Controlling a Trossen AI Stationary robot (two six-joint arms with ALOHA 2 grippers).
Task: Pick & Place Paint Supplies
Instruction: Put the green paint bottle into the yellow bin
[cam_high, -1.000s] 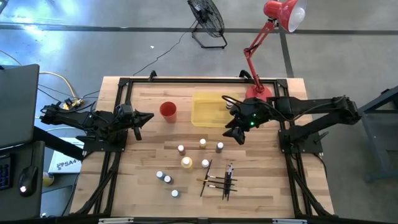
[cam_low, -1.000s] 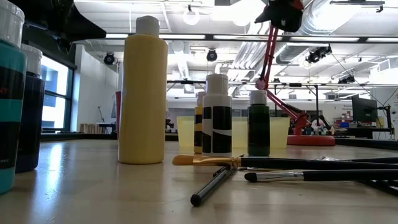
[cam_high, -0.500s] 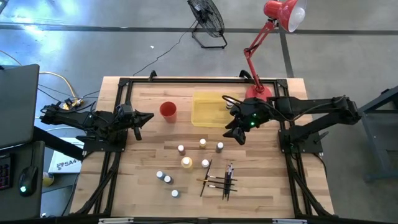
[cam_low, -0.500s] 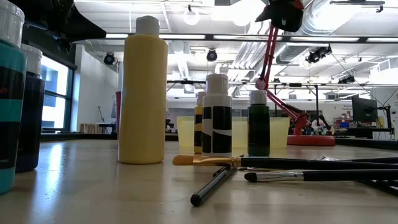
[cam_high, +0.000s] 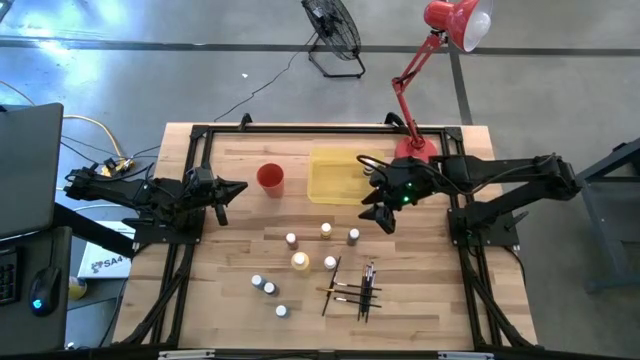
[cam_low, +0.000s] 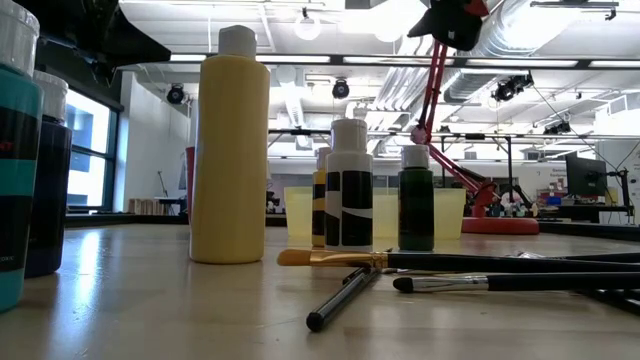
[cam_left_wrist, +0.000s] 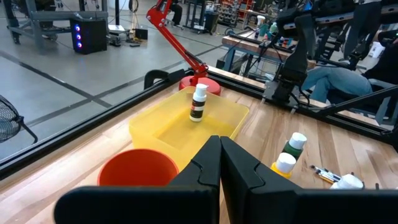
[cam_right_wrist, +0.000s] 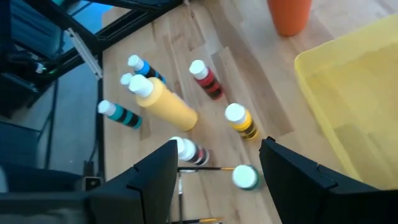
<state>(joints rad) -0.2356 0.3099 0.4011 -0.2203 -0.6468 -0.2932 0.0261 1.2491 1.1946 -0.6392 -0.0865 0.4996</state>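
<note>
Over on the left, the left end effector (cam_high: 228, 190) waits near the bench (cam_high: 230, 310) edge with its fingers (cam_left_wrist: 219, 163) pressed together, empty, just beside the red cup (cam_high: 270, 177); it can stay there. Moving right, the paint supplies are scattered over the middle of the bench: three capped bottles (cam_high: 268, 288) in a loose group toward the front-left, then the larger yellow bottle (cam_high: 300, 261) with smaller ones behind it, one red-bodied (cam_right_wrist: 206, 79) and one yellow with dark bands (cam_right_wrist: 240, 121), and a fan of crossed paintbrushes (cam_high: 352, 288) further right. The yellow tray (cam_high: 335, 176) already holds one small bottle (cam_left_wrist: 198, 102) standing upright. The right end effector (cam_high: 375, 212) hovers at the tray's front corner, jaws about half open and carrying nothing, with the white-capped green bottle (cam_right_wrist: 245, 177) directly between its fingers in the wrist view. That bottle looks like the sensible next pick. To do it well, I would descend straight down so the fingers straddle the cap evenly, grip the body rather than the narrower cap, and keep clear of the black-and-white bottle (cam_right_wrist: 188, 150) close beside it, which could topple if brushed. Lift vertically before swinging toward the tray, and leave the tangled brushes until the bottles are cleared.
</note>
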